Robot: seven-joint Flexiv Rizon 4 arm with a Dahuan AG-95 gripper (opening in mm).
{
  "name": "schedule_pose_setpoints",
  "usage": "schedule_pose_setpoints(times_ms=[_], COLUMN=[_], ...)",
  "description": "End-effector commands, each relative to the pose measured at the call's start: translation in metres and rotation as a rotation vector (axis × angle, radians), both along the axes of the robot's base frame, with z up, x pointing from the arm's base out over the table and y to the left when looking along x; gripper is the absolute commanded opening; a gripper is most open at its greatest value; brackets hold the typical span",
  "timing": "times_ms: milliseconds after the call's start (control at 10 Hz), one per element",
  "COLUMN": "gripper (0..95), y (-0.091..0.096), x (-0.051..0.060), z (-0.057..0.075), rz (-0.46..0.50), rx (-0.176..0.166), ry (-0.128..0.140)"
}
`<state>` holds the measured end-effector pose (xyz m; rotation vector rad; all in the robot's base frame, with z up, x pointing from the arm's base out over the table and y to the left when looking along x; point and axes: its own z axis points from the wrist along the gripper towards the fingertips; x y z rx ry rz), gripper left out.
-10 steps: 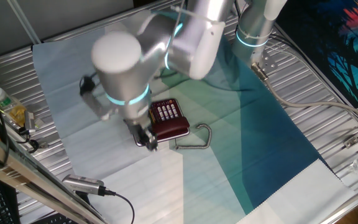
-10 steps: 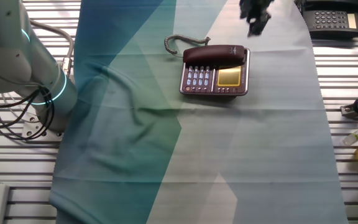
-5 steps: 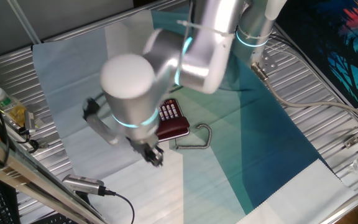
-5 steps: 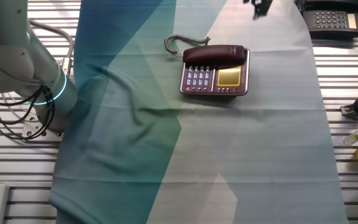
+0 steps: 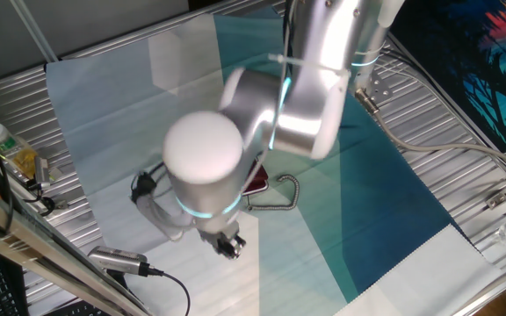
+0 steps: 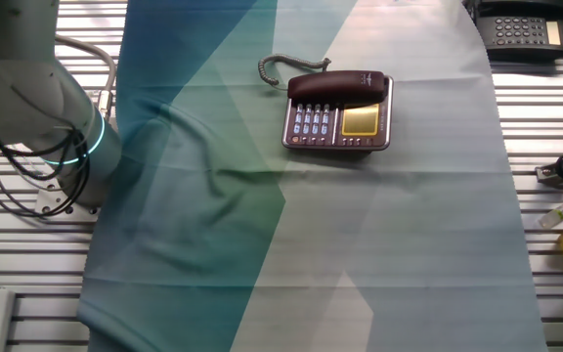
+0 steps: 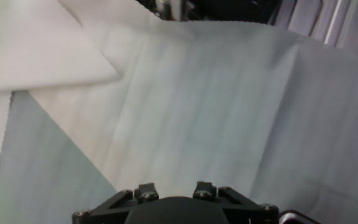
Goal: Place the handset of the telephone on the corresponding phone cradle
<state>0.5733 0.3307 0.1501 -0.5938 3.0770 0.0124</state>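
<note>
We see the slim dark-red handset (image 6: 338, 85) lying along the long cradle (image 6: 306, 98) at twelve o'clock on the dark-red telephone (image 6: 337, 121). Our black gripper (image 5: 228, 245) hangs apart, holding nothing; we cannot tell its spread.

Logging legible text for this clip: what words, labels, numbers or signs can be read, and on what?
None can be read.
White keys on the dark-red squarish desk phone: markings too small.
Small white mark on the slim dark-red handset: unreadable.
Black desk phone at the edge: keys too small.
</note>
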Motion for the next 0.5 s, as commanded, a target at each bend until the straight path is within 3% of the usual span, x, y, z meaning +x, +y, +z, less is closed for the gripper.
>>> schedule_pose_setpoints(times_ms=[100,500], gripper=[0.0,0.0], y=[0.0013,0.0014], x=[0.0001,0.0002], z=[0.0007,0.0008], rz=[0.018,0.044], rx=[0.002,0.003], ry=[0.001,0.008])
